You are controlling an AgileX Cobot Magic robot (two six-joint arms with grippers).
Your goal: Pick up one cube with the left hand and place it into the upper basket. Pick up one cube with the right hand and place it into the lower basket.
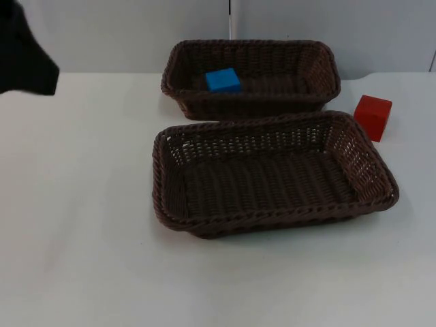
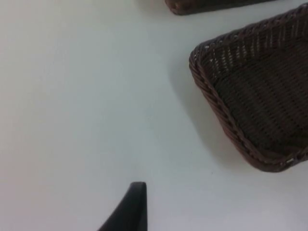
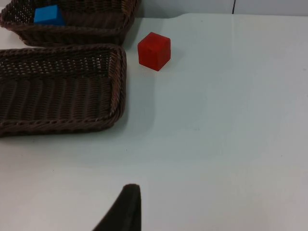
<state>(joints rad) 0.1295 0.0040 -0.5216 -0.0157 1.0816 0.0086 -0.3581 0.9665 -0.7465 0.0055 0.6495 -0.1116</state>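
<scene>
Half the job looks done to me. In the top view the blue cube (image 1: 223, 80) lies inside the upper basket (image 1: 319, 75), toward its left end, so I judge the left arm's share finished. The red cube (image 1: 372, 116) sits on the white worktop (image 1: 82, 225) at the right of the frame, just beside the far right corner of the lower basket (image 1: 163, 197), which holds nothing yet. That cube is what remains: pick it with the right arm and set it into the lower basket.

At the upper left of the top view I see the left arm (image 1: 24, 51), well apart from both baskets; I take it as still moving. Whether the left gripper's or the right gripper's jaws are released or clenched I cannot tell.
</scene>
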